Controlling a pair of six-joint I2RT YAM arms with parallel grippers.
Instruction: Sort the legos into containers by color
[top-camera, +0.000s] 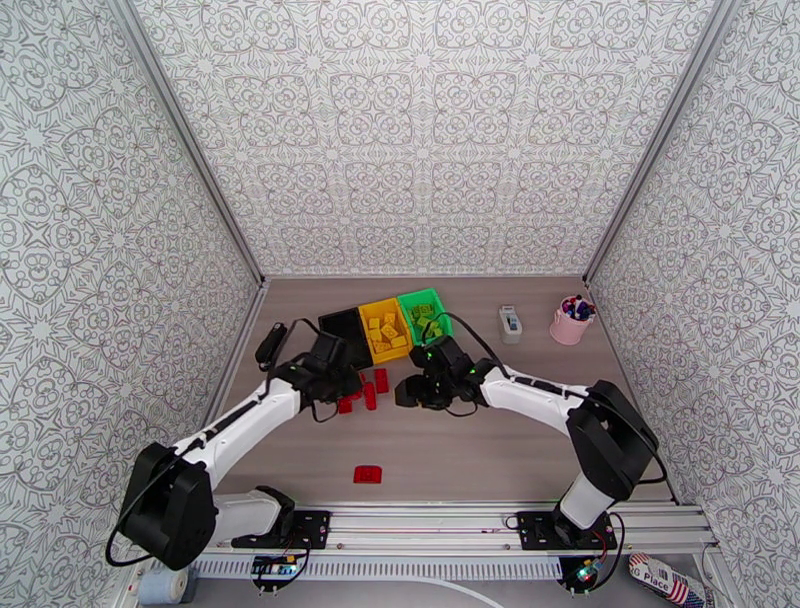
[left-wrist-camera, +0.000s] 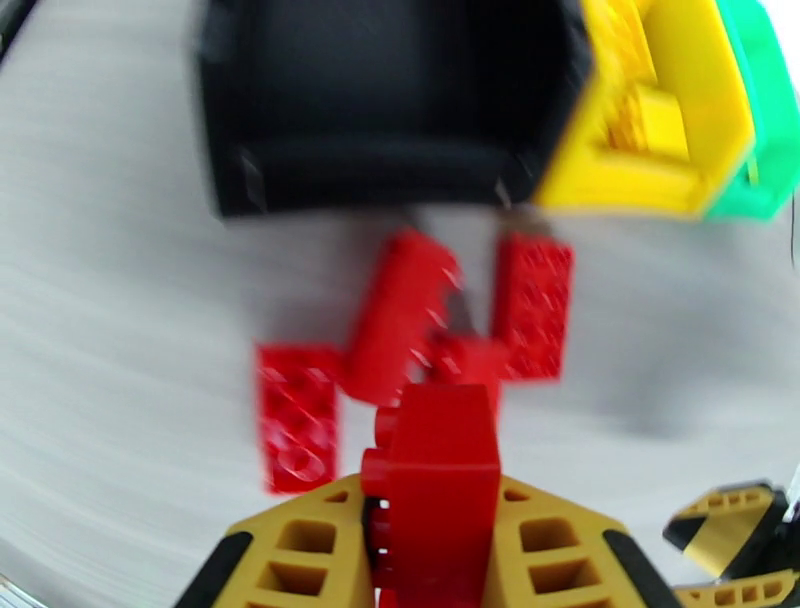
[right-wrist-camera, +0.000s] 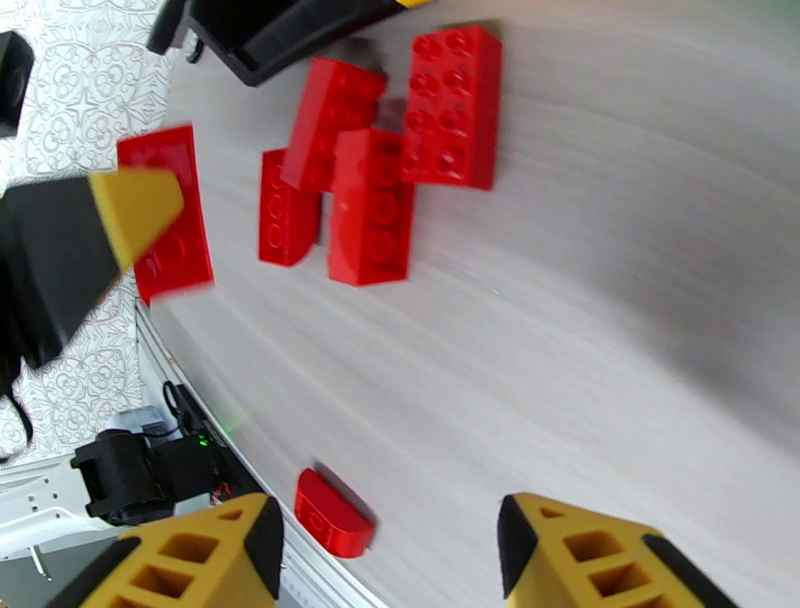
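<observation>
My left gripper (left-wrist-camera: 432, 520) is shut on a thick red lego (left-wrist-camera: 440, 450), held just above a cluster of red legos (left-wrist-camera: 400, 315) on the table in front of the black container (left-wrist-camera: 390, 110). Joined to it are the yellow container (left-wrist-camera: 690, 150) and the green one (left-wrist-camera: 770, 120), both holding bricks of their own color (top-camera: 385, 328) (top-camera: 428, 318). From above, the left gripper (top-camera: 338, 385) hangs over the cluster's left side. My right gripper (top-camera: 408, 392) is open and empty to the cluster's right; its fingers (right-wrist-camera: 600, 555) frame bare table.
A lone red lego (top-camera: 367, 474) lies near the front rail. A pink cup (top-camera: 571, 320) and a small white object (top-camera: 510, 323) stand at the back right. Patterned walls enclose the table on three sides.
</observation>
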